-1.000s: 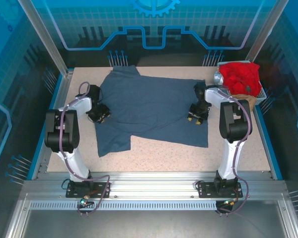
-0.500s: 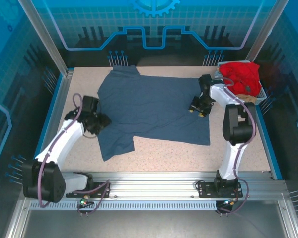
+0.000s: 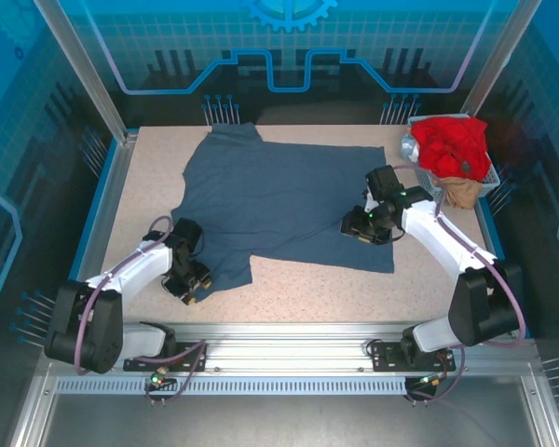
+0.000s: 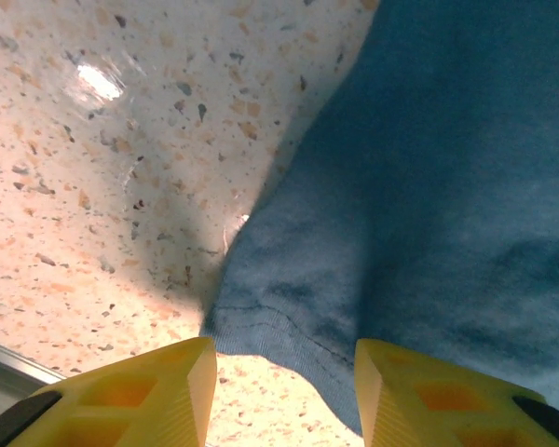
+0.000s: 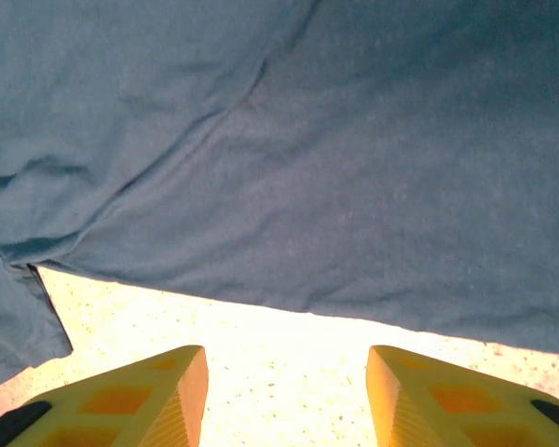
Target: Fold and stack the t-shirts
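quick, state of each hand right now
Left hand: open, at the blue t-shirt's corner, not gripping it.
Right hand: open, empty, by the t-shirt's edge.

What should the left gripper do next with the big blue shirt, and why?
Probably ease the left gripper down and close on the near corner hem of the blue shirt. Its jaws stand open right at that edge, holding nothing, and the shirt lies spread flat on the table, not yet folded.
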Controlling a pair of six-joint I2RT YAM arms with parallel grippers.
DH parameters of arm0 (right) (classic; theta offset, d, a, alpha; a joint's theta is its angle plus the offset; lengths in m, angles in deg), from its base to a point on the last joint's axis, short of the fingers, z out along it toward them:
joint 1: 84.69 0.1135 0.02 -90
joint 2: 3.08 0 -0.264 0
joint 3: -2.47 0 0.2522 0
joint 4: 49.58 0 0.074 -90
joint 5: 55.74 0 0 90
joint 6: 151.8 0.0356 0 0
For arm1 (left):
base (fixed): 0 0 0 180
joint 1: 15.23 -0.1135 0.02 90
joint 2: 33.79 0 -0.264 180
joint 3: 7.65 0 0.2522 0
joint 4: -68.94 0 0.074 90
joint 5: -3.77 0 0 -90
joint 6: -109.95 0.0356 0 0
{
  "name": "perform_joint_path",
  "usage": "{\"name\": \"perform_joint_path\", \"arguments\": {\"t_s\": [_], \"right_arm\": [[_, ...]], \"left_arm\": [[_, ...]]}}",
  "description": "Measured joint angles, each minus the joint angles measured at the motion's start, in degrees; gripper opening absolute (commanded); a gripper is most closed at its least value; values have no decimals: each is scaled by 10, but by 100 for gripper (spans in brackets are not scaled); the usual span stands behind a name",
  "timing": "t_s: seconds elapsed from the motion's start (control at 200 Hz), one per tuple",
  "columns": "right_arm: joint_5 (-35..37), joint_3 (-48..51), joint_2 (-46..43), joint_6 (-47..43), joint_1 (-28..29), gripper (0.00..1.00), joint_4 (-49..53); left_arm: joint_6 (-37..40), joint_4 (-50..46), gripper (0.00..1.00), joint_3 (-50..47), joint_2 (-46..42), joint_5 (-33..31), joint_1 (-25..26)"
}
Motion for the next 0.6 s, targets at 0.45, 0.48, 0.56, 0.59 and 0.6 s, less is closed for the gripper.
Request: {"name": "perform_joint_path", "arguments": {"t_s": [0.45,0.48,0.56,0.59,0.6], "right_arm": [[26,90,-74,50,-66,47,25],[30,99,-74,56,-85,46,28],[40,126,-73,73,-134,45,33],[42,133,-70,77,-148,45,36],[42,135,-69,79,-151,44,36]], "left_arm": [[-19,61,0,1,32,12,1],[-21,63,0,-2,24,10,1],[-25,54,0,-7,-12,5,7],[-30,49,0,-7,-30,5,12],[-32,46,0,-7,-37,4,13]]}}
